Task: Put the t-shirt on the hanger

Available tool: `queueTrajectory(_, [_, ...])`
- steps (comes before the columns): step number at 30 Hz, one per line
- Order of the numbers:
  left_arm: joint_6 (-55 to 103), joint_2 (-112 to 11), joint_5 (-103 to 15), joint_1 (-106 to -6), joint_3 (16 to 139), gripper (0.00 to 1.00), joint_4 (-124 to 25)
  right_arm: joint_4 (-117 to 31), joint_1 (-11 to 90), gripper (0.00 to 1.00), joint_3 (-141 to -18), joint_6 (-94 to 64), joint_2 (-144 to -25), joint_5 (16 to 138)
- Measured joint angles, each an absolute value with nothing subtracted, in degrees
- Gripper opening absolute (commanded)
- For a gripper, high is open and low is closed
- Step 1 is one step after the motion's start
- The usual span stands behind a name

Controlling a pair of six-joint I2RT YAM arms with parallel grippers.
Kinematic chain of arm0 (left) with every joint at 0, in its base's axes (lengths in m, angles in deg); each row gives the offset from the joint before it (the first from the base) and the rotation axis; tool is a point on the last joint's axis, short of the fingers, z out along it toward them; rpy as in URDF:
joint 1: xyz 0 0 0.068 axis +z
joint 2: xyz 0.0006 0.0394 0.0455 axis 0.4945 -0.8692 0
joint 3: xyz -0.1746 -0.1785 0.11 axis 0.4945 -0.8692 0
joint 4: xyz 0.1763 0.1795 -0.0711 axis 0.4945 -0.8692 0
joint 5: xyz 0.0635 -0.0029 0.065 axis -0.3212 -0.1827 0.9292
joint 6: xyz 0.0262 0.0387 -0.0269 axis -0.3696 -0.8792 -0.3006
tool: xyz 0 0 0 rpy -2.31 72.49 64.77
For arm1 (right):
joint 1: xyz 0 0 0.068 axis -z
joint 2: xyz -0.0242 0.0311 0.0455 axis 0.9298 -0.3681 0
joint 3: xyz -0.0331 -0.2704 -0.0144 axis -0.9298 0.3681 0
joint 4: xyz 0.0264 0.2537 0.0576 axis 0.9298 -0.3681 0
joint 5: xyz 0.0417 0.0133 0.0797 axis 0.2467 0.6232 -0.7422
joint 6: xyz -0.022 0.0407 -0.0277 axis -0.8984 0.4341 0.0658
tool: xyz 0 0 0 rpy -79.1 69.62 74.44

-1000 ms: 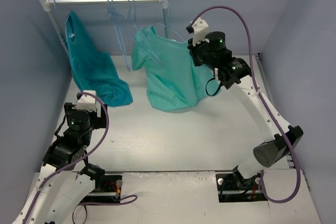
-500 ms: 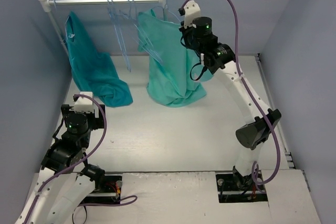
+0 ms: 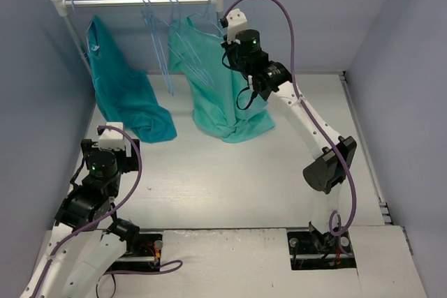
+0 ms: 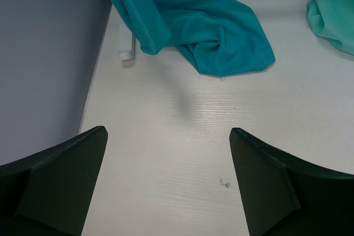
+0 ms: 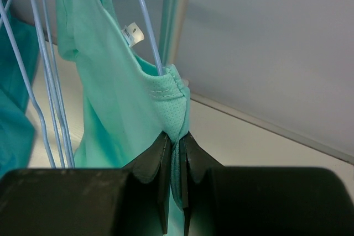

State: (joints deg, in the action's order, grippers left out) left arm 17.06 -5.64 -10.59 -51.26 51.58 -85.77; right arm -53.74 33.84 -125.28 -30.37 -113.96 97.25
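Note:
The mint-teal t-shirt (image 3: 216,85) hangs in the air just under the right end of the rail, its hem bunched on the table. My right gripper (image 5: 176,136) is shut on the shirt's neck seam (image 5: 168,89), and it sits high beside the rail post (image 3: 225,36). A pale-blue wire of the hanger (image 5: 145,26) runs down into the neck opening next to the white tag (image 5: 133,33). Its thin wires show against the cloth (image 3: 198,69). My left gripper (image 4: 168,134) stands wide open over bare table at the near left, holding nothing.
A darker turquoise garment (image 3: 126,95) hangs from the rail's left end and pools on the table (image 4: 204,31). Several spare pale-blue hangers (image 3: 157,29) hang on the white-and-metal rail (image 3: 140,1). Blue walls close in the left, back and right.
My right arm has swung left and back toward the rail, carrying the t-shirt with it. The shirt now hangs closer under the rail's right end. The left arm barely moved.

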Motion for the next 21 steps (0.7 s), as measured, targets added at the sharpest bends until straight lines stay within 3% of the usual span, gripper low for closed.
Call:
queueTrajectory(6, [17.06,-5.64,-10.58,-51.26,51.53,0.88,-85.75,-48.2,33.52,0.01,-115.28,-27.86,-113.77,97.47])
queueTrajectory(8, [17.06,-5.64,-10.58,-51.26,51.46,0.88,-85.75,-46.8,33.48,0.17,-113.43,-27.27,-113.73,97.46])
queueTrajectory(10, [17.06,-5.67,-10.58,-51.26,51.44,0.88,-85.75,-45.45,33.46,0.58,-111.99,-26.79,-113.2,97.37])
queueTrajectory(15, [17.06,-5.71,-10.58,-51.26,51.33,0.88,-85.77,-45.03,33.48,0.92,-108.76,-25.66,-109.75,95.75])
queueTrajectory(17, [17.06,-5.69,-10.58,-51.26,51.23,0.88,-85.75,-44.95,33.48,0.99,-106.96,-25.54,-106.94,95.32])
queueTrajectory(21, [17.06,-5.64,-10.47,-51.26,50.97,0.88,-85.75,-44.65,33.76,1.0,-100.62,-25.61,-97.26,94.71])
